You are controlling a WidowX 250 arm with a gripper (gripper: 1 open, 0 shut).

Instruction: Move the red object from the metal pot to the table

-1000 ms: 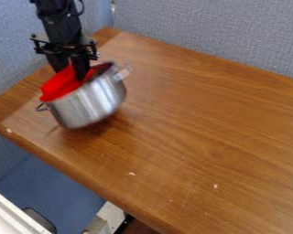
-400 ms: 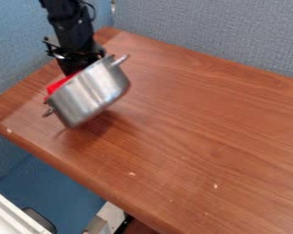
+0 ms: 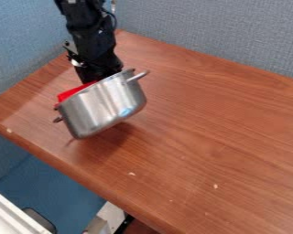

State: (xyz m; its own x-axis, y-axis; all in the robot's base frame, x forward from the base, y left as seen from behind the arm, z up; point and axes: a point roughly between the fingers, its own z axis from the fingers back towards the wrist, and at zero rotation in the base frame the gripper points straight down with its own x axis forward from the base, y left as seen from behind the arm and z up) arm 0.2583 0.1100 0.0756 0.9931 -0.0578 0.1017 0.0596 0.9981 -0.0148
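The metal pot (image 3: pixel 106 108) hangs tilted over the left part of the table (image 3: pixel 216 119), its mouth turned up and away from the camera and a shadow under it. My gripper (image 3: pixel 100 73) points straight down at the pot's far rim, shut, and the pot leans from it as if held by that rim. The fingertips are hidden behind the rim. The red object (image 3: pixel 70 92) pokes out at the pot's upper left edge, just left of the fingers. Whether it is also pinched I cannot tell.
A blue-grey wall runs behind the table's back edges. The table's left corner and front edge lie close to the pot, with a drop to the floor beyond. Bare wood spreads to the right of the pot.
The gripper has moved right and slightly toward the camera, and the tilted pot has travelled with it. Less of the red object shows now, at the pot's left rim.
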